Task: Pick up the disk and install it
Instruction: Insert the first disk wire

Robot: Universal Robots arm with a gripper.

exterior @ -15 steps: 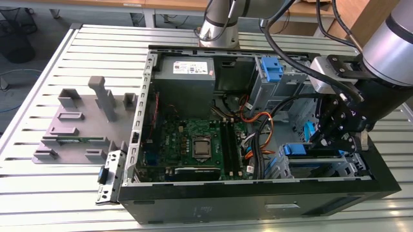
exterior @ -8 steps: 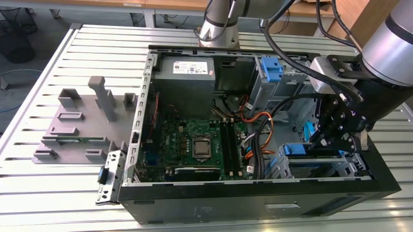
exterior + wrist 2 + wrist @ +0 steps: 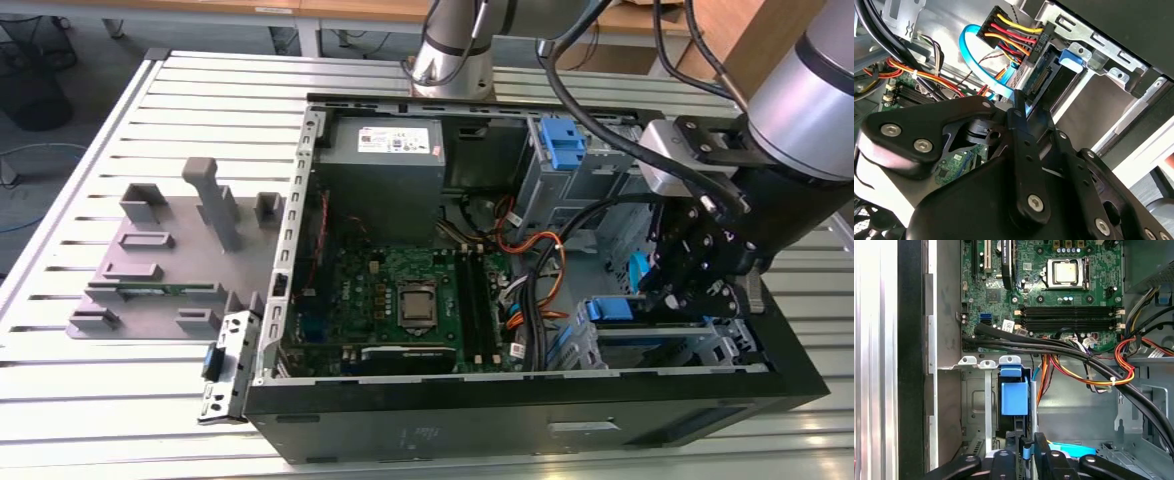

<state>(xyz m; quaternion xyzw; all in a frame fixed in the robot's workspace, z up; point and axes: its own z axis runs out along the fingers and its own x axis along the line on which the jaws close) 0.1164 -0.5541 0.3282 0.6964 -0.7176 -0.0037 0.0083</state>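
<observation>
Just beyond gripper (image 3: 1026, 447) — disk (image 3: 1014, 397).

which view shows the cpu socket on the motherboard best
The first wrist view: the cpu socket faces the camera, unobstructed, on the motherboard. The exterior view shows it from farther off, at a slant. The second wrist view catches a motherboard corner.

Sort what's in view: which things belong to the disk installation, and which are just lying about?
Job: disk in its blue bracket, drive cage, gripper close by it.
Lying about: power supply, motherboard, grey fixture block beside the case.
</observation>
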